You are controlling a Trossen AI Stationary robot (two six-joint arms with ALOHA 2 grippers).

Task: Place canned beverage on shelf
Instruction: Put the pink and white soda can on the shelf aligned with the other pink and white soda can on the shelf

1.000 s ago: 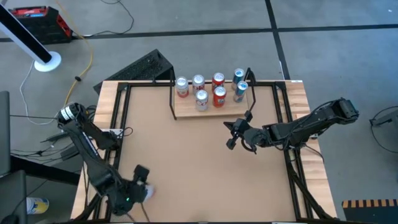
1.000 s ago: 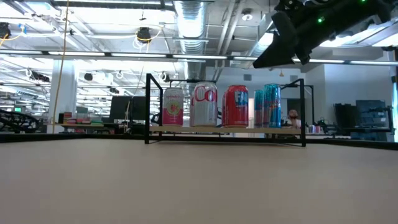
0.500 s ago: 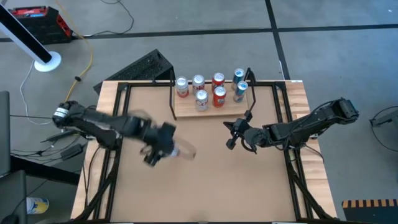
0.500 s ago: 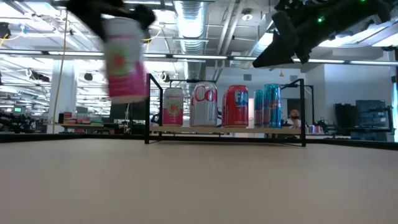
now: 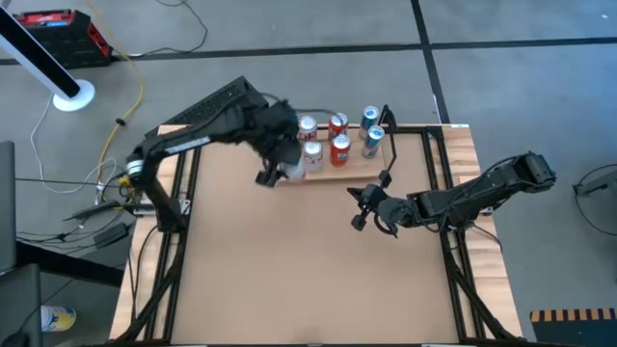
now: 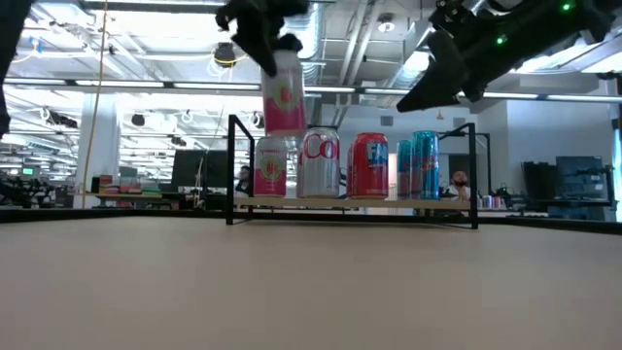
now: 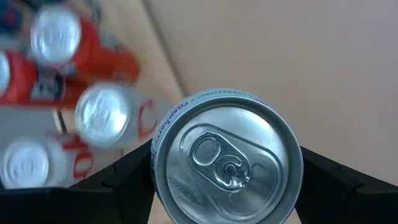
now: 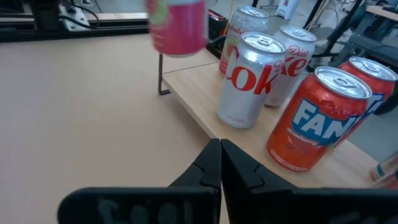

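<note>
Nearest the viewer, bare brown tabletop (image 6: 292, 282) fills the foreground. Above its middle the right gripper (image 5: 359, 207) hovers, fingers pressed together on nothing, pointing toward the shelf and waiting.

Farther back, the left gripper (image 6: 260, 21) holds a pink can (image 6: 284, 92) upright in the air, its dark fingers (image 7: 121, 177) clamped on opposite sides of the body just below the lid. The can hangs above the near left end of the shelf (image 8: 199, 109), clear of the plank, higher than the tops of the cans already standing there.

On the light-wood shelf stand a pink-labelled can (image 6: 270, 167), two silver cola cans (image 8: 244, 81), red Fanta cans (image 8: 314, 118) and blue cans (image 6: 425, 165) at the right end (some stand behind others, so the count is easiest from above). Black rod uprights (image 6: 233, 170) mark each short end.

The held can looks rigid but thin-walled: likely to dent under a hard squeeze, and smooth enough to slip. A side grasp such as this one seems soundest. Whether it is full cannot be told; if so, it carries real weight. Setting down calls for a level, gentle descent into the free spot beside the silver can, away from the upright.
</note>
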